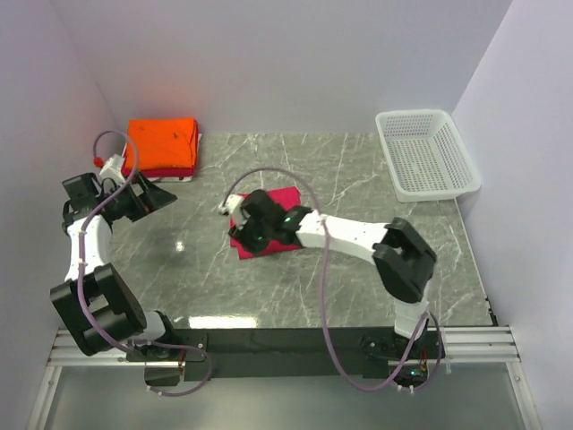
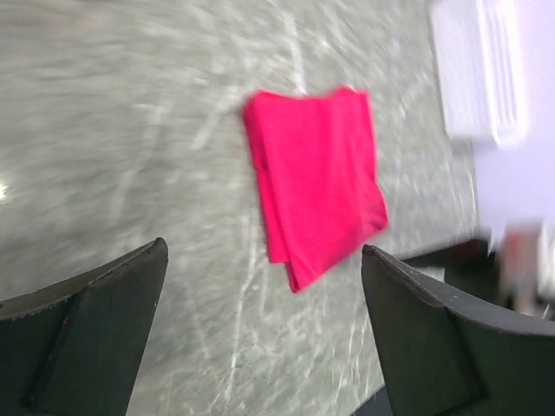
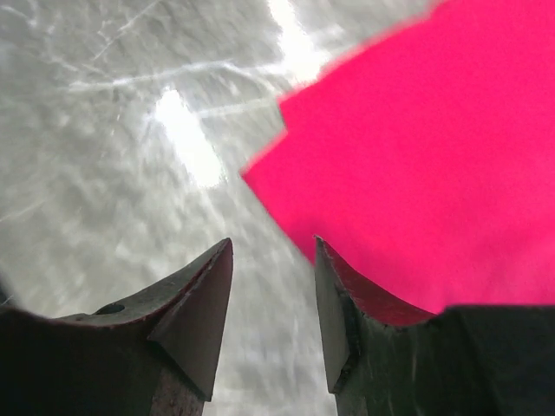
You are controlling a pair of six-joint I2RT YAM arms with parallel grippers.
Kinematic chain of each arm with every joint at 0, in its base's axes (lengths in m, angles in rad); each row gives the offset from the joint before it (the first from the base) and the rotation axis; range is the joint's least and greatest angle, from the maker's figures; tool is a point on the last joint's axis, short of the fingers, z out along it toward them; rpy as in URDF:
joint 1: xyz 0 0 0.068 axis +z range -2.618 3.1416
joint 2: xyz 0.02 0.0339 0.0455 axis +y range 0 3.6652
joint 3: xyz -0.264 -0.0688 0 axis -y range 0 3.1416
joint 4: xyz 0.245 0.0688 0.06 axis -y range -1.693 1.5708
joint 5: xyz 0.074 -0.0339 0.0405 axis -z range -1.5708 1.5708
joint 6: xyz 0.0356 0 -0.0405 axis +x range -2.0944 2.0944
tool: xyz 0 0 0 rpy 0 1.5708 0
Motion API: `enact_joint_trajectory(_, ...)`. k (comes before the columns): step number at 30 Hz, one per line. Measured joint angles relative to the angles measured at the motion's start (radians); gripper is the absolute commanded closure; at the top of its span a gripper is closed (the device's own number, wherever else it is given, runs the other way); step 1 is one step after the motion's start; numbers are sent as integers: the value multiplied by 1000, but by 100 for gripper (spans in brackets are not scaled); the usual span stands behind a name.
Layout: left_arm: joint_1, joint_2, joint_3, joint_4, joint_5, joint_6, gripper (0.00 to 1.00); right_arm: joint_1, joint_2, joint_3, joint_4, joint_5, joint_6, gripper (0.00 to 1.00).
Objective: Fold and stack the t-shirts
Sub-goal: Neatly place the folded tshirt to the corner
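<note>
Marble table: pink tee lies folded just beyond the right jaws, which are parted and empty. Left jaws gape wide, empty, with the folded stack near them. Judgement: folding looks done; the pink tee is not yet stacked.

Bright, even overhead light fills the top view, and the glossy desk throws back white glare at 7 o'clock. Motion blur smears the left wrist view, where the basket at 1 o'clock is washed out. In the right wrist view, glare burns at 11 o'clock and the dark fingers look sharp
</note>
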Motion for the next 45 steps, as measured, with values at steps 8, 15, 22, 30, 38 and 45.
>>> enact_joint_trajectory(8,55,-37,-48,-42,-138,-61,1,160,187,101,-9,236,-97,52)
enact_joint_trajectory(15,54,-8,-50,-63,-204,-74,0,164,272,137,-23,275,-110,58)
enact_joint_trajectory(22,52,-1,-75,-30,-216,-96,5,134,296,168,-15,260,-110,100)
enact_joint_trajectory(30,-14,45,-227,127,-184,-236,1,45,274,177,-31,122,-64,100)
enact_joint_trajectory(38,-224,122,-296,419,-187,-473,1,-48,161,180,-18,1,3,100)
enact_joint_trajectory(45,-414,278,-296,667,-235,-684,1,-61,158,200,-16,-47,40,100)
